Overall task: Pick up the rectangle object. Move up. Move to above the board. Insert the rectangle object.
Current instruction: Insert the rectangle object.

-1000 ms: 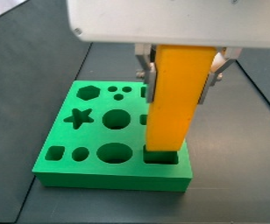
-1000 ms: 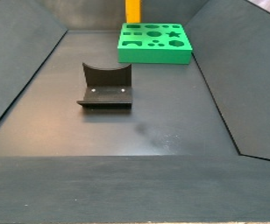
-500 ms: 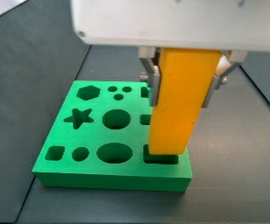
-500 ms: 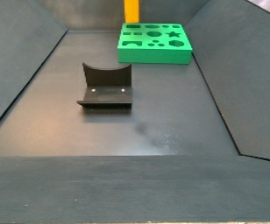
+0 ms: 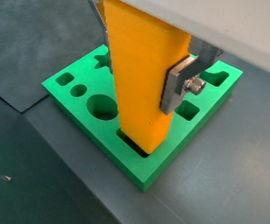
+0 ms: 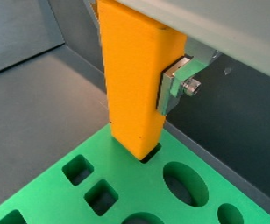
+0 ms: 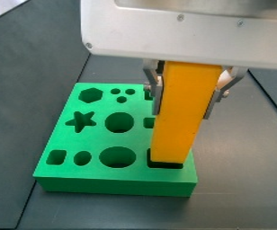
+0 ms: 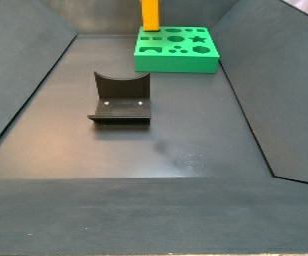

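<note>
The rectangle object (image 7: pixel 177 117), a tall orange-yellow block, stands upright between the fingers of my gripper (image 7: pixel 189 88), which is shut on its upper part. Its lower end is just above a rectangular hole at the near corner of the green board (image 7: pixel 93 144). In both wrist views the block (image 5: pixel 144 83) (image 6: pixel 131 79) is just above its hole in the board (image 5: pixel 161 166) (image 6: pixel 138 188), with one silver finger (image 5: pixel 179 83) (image 6: pixel 173 83) pressed on its side. In a side view the block (image 8: pixel 150 13) rises above the board (image 8: pixel 177 62) at the far end; the gripper is cut off there.
The dark L-shaped fixture (image 8: pixel 119 98) stands on the floor in the middle of the bin, well in front of the board. Sloping dark walls (image 8: pixel 30 90) close in both sides. Other holes of the board, star (image 7: pixel 81 119) and circles, are open.
The gripper has moved down with the block; the block's lower end is now closer to the rectangular hole. The board has not moved.
</note>
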